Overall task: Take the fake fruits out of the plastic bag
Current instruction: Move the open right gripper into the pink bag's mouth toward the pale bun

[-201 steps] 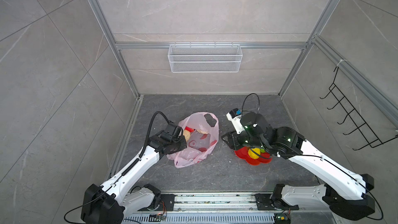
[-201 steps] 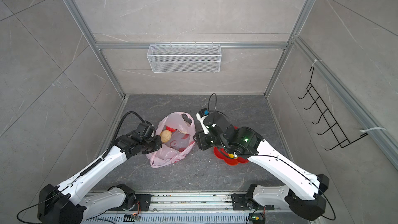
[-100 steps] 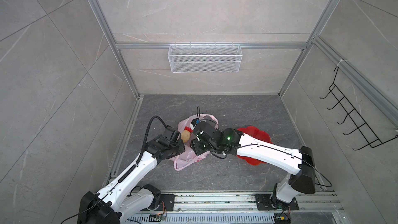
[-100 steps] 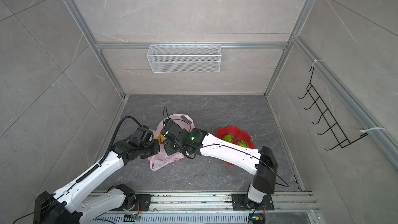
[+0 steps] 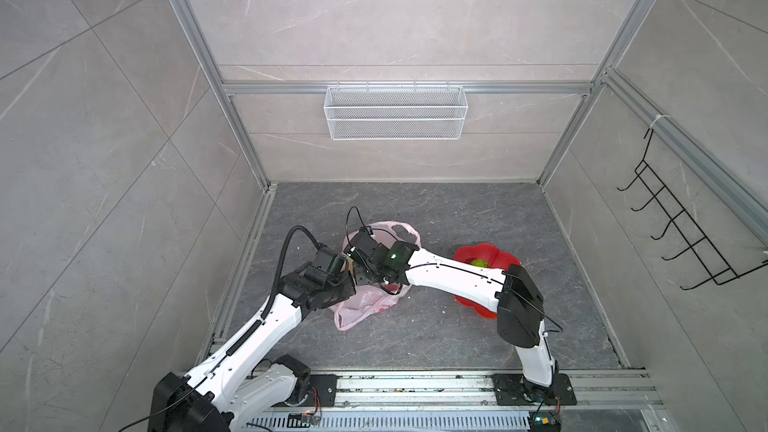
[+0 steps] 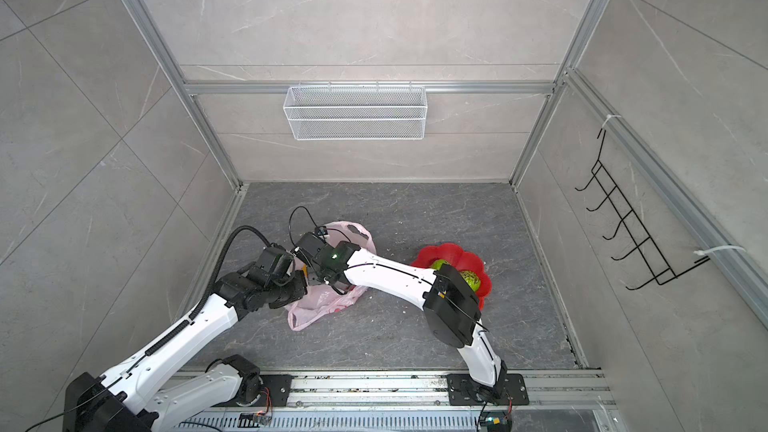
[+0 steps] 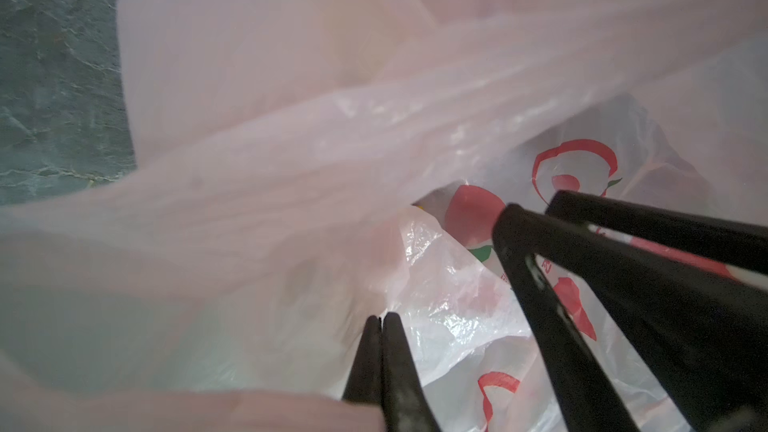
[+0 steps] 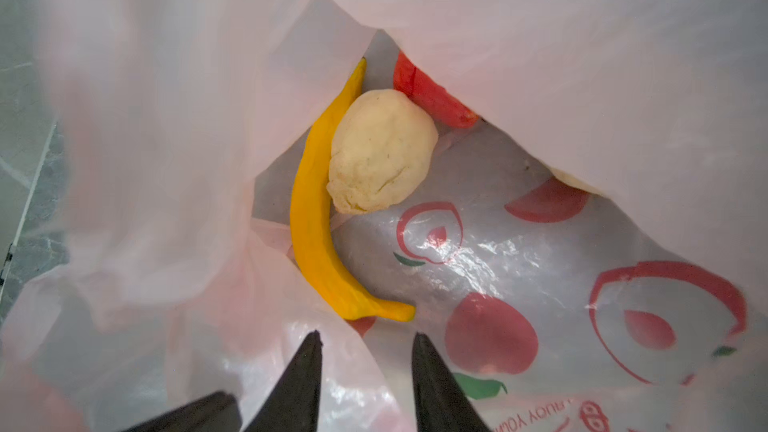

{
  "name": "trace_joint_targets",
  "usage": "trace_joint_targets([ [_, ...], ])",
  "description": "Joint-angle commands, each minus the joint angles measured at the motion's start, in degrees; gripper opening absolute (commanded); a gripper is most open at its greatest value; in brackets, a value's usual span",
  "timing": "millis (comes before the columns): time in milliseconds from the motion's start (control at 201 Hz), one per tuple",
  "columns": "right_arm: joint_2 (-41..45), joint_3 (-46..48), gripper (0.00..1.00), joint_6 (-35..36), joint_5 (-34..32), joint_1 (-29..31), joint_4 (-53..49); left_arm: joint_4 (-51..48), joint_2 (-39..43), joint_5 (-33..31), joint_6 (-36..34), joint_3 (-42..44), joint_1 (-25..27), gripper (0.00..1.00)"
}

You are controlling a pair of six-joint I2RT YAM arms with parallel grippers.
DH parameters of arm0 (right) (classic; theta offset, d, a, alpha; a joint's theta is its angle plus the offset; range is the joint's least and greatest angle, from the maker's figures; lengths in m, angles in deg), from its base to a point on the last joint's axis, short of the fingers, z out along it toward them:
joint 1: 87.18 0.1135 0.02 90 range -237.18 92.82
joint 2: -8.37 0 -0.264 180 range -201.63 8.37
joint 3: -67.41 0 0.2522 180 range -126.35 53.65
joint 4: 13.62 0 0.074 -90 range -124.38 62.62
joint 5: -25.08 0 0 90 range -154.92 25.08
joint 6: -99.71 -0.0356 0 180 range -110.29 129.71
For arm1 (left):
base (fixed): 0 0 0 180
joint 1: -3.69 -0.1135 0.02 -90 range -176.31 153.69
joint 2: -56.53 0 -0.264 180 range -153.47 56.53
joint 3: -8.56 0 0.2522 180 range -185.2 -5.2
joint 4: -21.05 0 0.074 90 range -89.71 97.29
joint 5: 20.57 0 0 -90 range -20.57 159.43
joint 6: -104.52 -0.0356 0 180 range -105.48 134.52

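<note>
The pale-pink plastic bag (image 5: 365,305) (image 6: 320,301) lies on the floor left of centre, with both wrists meeting over its mouth. My left gripper (image 7: 380,318) is shut on the bag's film, holding the rim up. My right gripper (image 8: 365,336) stands open just inside the mouth, with nothing between its fingers. Beyond its tips, in the bag, lie a long yellow banana (image 8: 311,209), a cream lumpy ball (image 8: 382,151) against it, and a red fruit (image 8: 432,97) behind, partly under film. The right fingers (image 7: 519,226) also show in the left wrist view.
A red flower-shaped dish (image 5: 490,253) (image 6: 453,252) sits right of the bag, under my right arm, with green fruits (image 6: 471,280) in it. A white wire basket (image 5: 395,118) hangs on the back wall. A black hook rack (image 5: 681,234) is on the right wall.
My right arm swung left from the red dish to the bag, and its gripper went into the mouth with the jaws narrowing a little. The left gripper stayed shut on the bag's rim.
</note>
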Motion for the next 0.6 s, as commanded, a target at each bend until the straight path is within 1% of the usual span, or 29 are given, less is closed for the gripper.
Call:
trace_joint_targets([
  [0, -3.0, -2.3, 0.39, -2.3, 0.1, -0.6, -1.9, -1.9, 0.9, -1.7, 0.8, -1.3, -0.2, 0.0],
  [378, -7.6, -3.9, 0.39, -5.1, -0.1, -1.8, -0.4, -0.6, 2.1, -2.8, 0.8, 0.3, -0.3, 0.0],
  [592, -9.5, -4.7, 0.45, -7.4, 0.1, -2.7, 1.0, 0.0, 2.7, -2.4, 0.3, 1.3, -0.3, 0.0],
])
